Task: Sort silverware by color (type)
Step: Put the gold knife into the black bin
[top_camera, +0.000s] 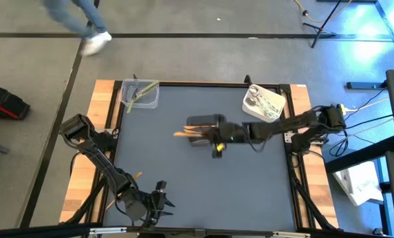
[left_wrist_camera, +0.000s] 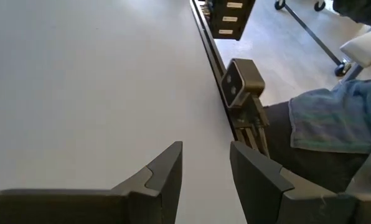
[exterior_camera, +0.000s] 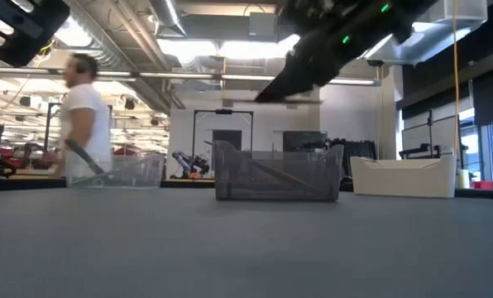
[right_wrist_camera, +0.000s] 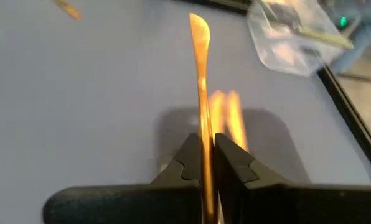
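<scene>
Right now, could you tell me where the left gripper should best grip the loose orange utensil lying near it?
Probably mid-shaft, from straight above, fingers across it: the loose orange utensil lies flat, slim and aslant on the mat by the open left gripper. The right gripper is shut on a second orange utensil mid-table.

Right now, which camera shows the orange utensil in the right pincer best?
The right wrist view: the orange utensil stands clamped in the right pincer. The high view shows only an orange sliver; the low view shows just a thin brownish stick, and the left wrist view lacks it.
</scene>
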`<action>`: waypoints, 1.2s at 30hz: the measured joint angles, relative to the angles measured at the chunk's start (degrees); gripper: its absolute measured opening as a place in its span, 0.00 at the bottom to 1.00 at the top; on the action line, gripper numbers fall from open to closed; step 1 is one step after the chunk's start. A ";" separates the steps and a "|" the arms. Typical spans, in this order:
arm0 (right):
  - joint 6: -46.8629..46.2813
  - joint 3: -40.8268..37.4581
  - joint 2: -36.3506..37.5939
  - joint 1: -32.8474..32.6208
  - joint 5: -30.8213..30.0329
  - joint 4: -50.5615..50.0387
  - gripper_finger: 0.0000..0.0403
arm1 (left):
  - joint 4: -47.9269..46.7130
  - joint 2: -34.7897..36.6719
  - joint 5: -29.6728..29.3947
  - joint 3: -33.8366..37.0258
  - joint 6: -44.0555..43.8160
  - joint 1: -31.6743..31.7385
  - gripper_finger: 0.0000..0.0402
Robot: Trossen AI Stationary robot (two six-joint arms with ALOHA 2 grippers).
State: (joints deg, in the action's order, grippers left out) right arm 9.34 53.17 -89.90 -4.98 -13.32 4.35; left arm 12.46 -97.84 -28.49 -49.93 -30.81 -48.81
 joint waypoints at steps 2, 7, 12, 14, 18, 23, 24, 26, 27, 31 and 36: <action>0.11 0.01 -0.83 3.23 1.94 -0.20 0.03 | -0.06 0.00 -0.01 0.00 -0.01 0.49 0.32; 0.05 -0.01 -3.74 8.24 5.80 0.54 0.04 | -0.13 0.00 0.00 0.00 -0.03 1.21 0.32; 0.02 -0.01 -6.66 9.30 5.42 -0.29 0.04 | -0.28 0.00 0.27 0.02 -0.02 1.18 0.32; 0.00 -0.01 -7.02 9.15 5.29 -0.39 0.04 | -0.26 0.00 0.59 0.02 -0.02 1.18 0.32; -1.48 -0.01 -7.11 9.12 3.79 -2.95 0.08 | -0.22 0.00 0.57 0.02 0.00 1.20 0.32; -1.88 -0.01 -7.11 9.12 3.27 -4.85 0.25 | 0.05 0.00 0.78 0.02 -1.00 1.96 0.32; -1.90 0.09 -7.09 9.10 3.30 -5.17 0.29 | 0.05 -0.02 1.80 0.02 -1.63 2.33 0.32; -2.31 1.06 -6.52 9.08 3.59 -8.40 0.37 | 0.03 -0.02 4.63 0.02 -1.92 3.19 0.32; -2.97 1.88 -6.14 9.06 4.22 -10.35 0.41 | 0.00 -0.02 7.16 0.02 -1.95 3.77 0.33; -5.08 3.95 -2.73 6.11 5.92 -14.35 0.50 | 1.24 -0.02 10.82 0.04 -2.18 6.39 0.34; -7.43 4.04 1.05 -3.44 5.51 -14.24 0.52 | 0.20 -0.02 11.69 0.04 -1.56 7.93 0.34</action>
State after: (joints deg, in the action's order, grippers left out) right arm 1.91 57.21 -88.86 -8.42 -7.81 -9.89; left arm 12.66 -97.86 -16.79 -49.89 -32.37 -40.88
